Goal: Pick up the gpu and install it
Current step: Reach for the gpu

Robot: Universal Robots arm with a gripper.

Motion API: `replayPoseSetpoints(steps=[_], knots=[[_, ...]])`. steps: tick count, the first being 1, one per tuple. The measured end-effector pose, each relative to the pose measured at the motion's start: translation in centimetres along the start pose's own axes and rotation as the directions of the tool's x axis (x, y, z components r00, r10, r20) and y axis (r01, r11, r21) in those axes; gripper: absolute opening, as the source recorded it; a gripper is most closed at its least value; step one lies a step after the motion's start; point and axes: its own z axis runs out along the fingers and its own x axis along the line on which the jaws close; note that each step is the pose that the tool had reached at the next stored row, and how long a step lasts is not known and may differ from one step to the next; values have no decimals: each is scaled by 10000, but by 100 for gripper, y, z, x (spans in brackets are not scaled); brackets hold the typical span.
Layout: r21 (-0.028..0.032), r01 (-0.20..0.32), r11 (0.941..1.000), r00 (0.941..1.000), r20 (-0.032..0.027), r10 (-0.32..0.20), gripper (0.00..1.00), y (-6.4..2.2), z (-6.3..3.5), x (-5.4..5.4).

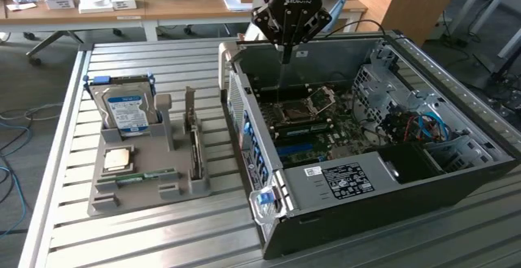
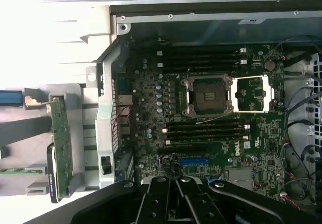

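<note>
pick-up not begun: the claw [image 1: 285, 49], seemingly clenched empty, hangs upper centre over the case [image 1: 407, 207], well apart from the gpu [image 1: 194, 149], whose upright thin edge demands careful alignment.

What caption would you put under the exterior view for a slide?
Gripper hovers over the open computer case; the gpu stands upright in the grey holder at the exterior view's left.

gpu [image 1: 194, 138] upright in holder [image 1: 172, 179], holder beside case [image 1: 391, 202], end effector [image 1: 284, 53] above case
</note>
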Motion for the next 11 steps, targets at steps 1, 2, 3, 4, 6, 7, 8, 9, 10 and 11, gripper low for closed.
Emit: replayPoseSetpoints(steps=[1, 2, 3, 4, 6, 7, 8, 9, 10, 11], knots=[[1, -1, 10000, 10000, -1, 1, 11, -1, -1, 9], [1, 0, 10000, 10000, -1, 0, 11, -2, -1, 21], [0, 1, 10000, 10000, 0, -1, 11, -3, -1, 34], [0, 0, 10000, 10000, 0, 0, 11, -4, -1, 47], [-1, 0, 10000, 10000, 0, 0, 11, -6, -2, 75], [0, 0, 10000, 10000, 0, 0, 11, -7, -2, 89], [0, 1, 10000, 10000, 0, -1, 11, -8, -3, 103], [-1, 1, 10000, 10000, 0, -1, 11, -9, -3, 117], [0, 1, 10000, 10000, 0, -1, 11, -10, -3, 130], [0, 1, 10000, 10000, 0, -1, 11, -11, -4, 143]])
